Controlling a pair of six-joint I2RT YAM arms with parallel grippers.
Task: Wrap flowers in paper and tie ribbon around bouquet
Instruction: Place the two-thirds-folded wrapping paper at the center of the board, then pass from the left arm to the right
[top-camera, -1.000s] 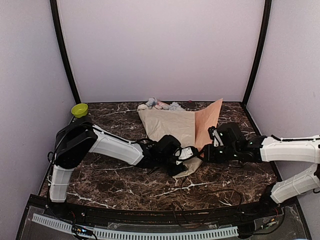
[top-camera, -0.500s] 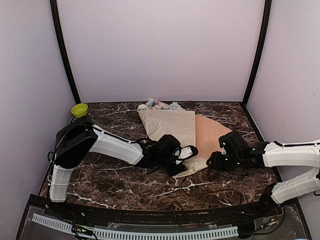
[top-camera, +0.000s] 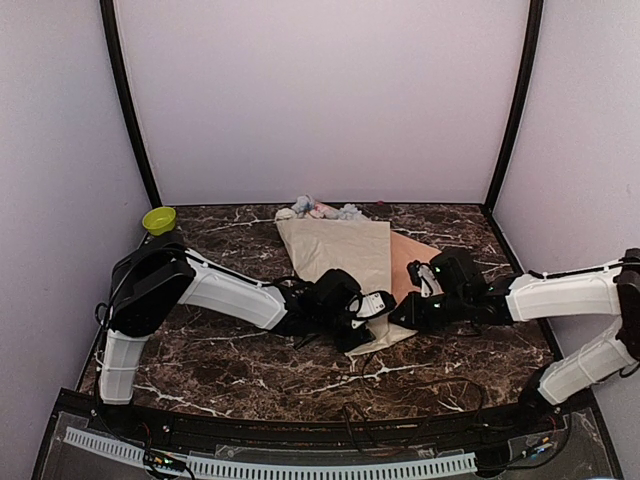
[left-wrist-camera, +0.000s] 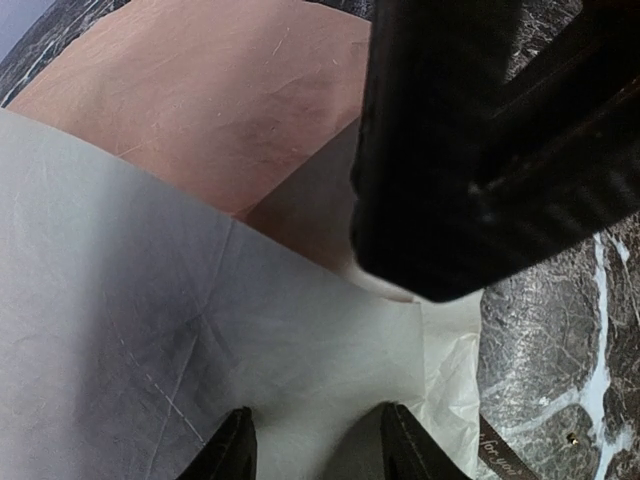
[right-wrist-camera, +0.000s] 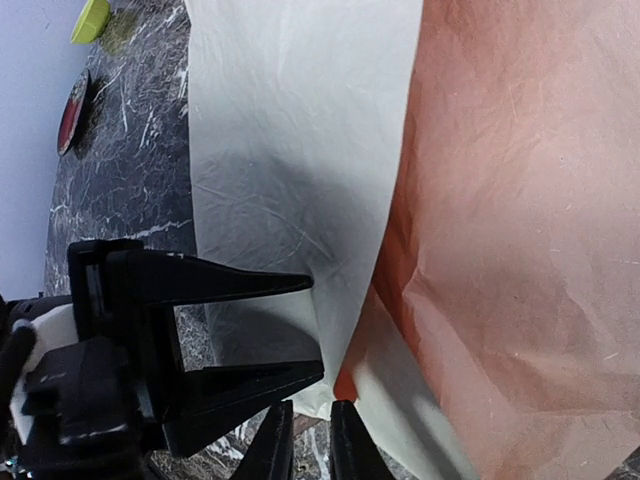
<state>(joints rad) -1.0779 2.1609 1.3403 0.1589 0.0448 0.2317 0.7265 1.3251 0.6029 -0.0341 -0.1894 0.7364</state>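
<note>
The large, thin wrapping paper (top-camera: 335, 250), crinkled beige on one face and peach on the other, lies on the dark marble bench (top-camera: 230, 350). The pink, white and pale blue artificial flowers (top-camera: 318, 211) peek out at its 12 o'clock end. One beige fold covers them, while the peach flap (top-camera: 412, 262) at 3 o'clock lies open, so the wrap looks about half done. The thin dark brown ribbon (left-wrist-camera: 505, 458) lies loose by the 6 o'clock tip, untied. The left gripper (left-wrist-camera: 315, 440) rests there, jaws partly apart over the beige sheet. The right gripper (right-wrist-camera: 308, 445), at 4 o'clock, has narrow jaws at the paper's edge, and whether they pinch it cannot be told.
</note>
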